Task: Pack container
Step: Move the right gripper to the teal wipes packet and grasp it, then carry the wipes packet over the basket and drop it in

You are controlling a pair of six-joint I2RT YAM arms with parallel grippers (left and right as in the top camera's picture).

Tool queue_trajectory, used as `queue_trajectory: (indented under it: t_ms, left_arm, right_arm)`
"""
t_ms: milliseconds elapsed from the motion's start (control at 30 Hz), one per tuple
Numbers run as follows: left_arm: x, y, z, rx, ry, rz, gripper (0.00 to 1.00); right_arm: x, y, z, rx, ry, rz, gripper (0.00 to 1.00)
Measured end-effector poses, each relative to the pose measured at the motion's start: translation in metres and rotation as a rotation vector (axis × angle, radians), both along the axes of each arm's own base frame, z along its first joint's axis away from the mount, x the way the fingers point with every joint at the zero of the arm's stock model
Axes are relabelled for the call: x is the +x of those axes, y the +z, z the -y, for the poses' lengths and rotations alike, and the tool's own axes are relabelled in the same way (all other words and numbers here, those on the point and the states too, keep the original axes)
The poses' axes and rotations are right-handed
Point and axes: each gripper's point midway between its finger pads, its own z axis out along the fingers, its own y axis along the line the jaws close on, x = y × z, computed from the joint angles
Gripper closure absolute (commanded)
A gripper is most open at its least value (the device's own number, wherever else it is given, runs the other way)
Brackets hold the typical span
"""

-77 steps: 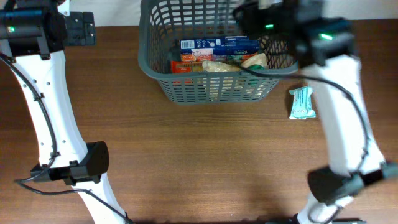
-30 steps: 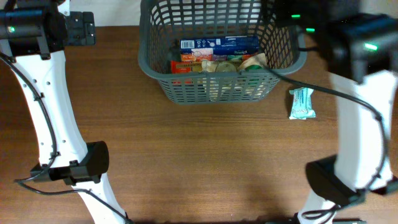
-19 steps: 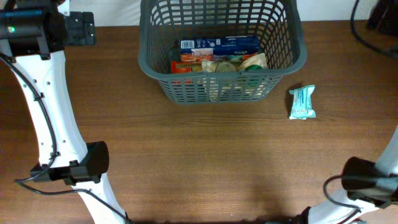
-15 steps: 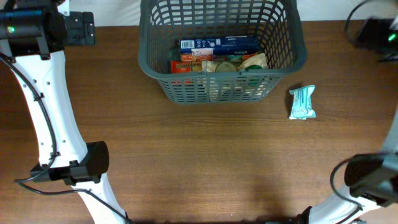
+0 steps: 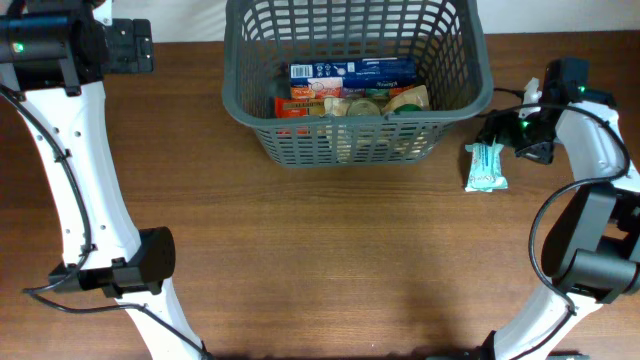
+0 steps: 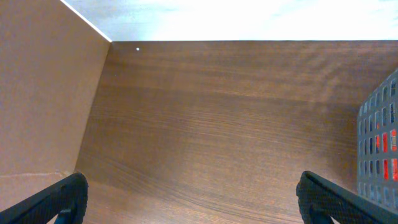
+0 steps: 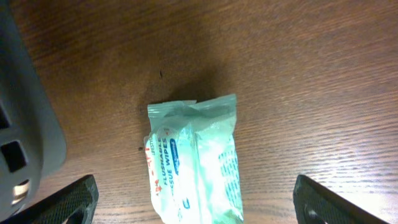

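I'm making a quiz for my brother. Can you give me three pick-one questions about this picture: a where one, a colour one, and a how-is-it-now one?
1. Where is the pack of wipes? A on the table, right of the basket; B in the basket; C under the basket.
2. What colour is the basket? A yellow; B dark grey; C pink.
3. How is the right end effector? A shut on the wipes; B shut on the basket; C open, holding nothing.
Answers: 1 A, it lies on bare wood; 2 B, grey lattice walls; 3 C, its fingers stand wide apart beside the pack.
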Motion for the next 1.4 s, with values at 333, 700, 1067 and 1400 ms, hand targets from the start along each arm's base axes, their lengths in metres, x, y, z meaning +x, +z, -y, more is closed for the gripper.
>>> queue_trajectory:
  t_ms: [333, 700, 1067, 1400]
  left_arm:
    - [0.000, 0.000, 0.000, 0.000, 0.000, 0.000, 0.01]
    - [0.000, 0.000, 0.000, 0.000, 0.000, 0.000, 0.01]
    - [0.000, 0.000, 0.000, 0.000, 0.000, 0.000, 0.01]
    - [0.000, 0.000, 0.000, 0.000, 0.000, 0.000, 0.01]
  right_arm:
    - [-0.008, -0.047, -0.024, 0.020, 0.048, -0.059, 0.27]
    - [-0.019, -0.059, -0.032, 0.034, 0.052, -0.095, 0.66]
    - [-0.023, 0.041, 0.024, 0.040, -0.095, -0.066, 0.81]
    - [-0.030, 0.329, 0.009, -0.118, -0.055, 0.584, 0.73]
